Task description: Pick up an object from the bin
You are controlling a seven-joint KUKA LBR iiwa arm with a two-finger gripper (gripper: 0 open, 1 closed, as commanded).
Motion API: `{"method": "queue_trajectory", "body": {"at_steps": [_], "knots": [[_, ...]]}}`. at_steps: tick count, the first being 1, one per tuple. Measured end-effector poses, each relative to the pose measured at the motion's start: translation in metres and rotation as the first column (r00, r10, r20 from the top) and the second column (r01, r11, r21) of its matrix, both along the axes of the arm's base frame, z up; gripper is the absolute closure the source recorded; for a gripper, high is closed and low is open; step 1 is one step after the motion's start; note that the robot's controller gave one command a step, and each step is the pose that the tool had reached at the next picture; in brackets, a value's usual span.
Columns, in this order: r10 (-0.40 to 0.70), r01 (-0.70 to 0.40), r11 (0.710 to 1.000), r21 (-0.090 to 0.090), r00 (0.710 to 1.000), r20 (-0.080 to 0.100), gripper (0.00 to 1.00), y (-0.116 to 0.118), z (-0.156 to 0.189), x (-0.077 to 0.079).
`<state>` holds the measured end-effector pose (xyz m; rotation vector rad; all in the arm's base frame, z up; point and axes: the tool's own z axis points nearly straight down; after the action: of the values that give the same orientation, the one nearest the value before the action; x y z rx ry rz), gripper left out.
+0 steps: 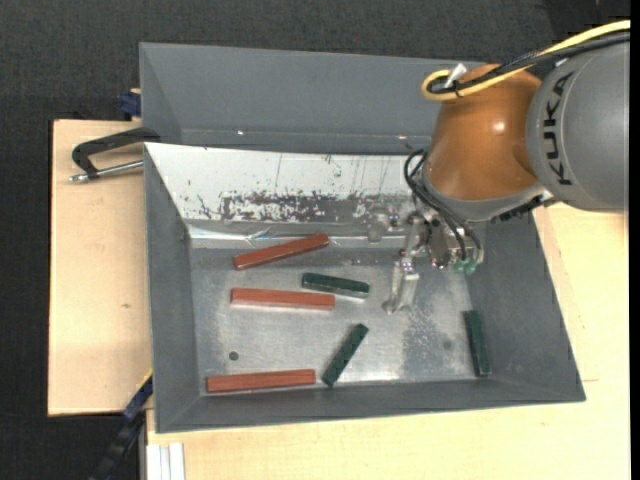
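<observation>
The grey metal bin (166, 298) holds three red-brown bars (283, 299) and three dark green bars (343, 354), all lying flat and apart. The gripper (400, 298) hangs right of centre; I cannot tell how far open it is. The nearest green bar (336, 284) lies at its nine o'clock, long axis nine-to-three.

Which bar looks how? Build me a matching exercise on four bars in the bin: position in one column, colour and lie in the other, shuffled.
1 front-left bar
2 right-side bar
3 lower-centre bar
4 rearmost bar

A green, diagonal
B brown, slightly tilted
C green, nearly top-to-bottom
D brown, level

Pairs: 1-D, 2-C, 3-A, 4-B.
</observation>
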<state>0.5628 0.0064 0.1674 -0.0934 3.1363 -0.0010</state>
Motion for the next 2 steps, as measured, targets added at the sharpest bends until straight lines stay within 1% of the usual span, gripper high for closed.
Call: {"method": "queue_trajectory", "body": {"at_steps": [1,2], "knots": [[0.053,-0.053,0.999,0.002,0.999,0.001,0.00,0.033,-0.065,-0.002],[0.113,-0.113,0.994,0.001,0.994,-0.007,1.00,0.020,-0.092,0.019]]}}
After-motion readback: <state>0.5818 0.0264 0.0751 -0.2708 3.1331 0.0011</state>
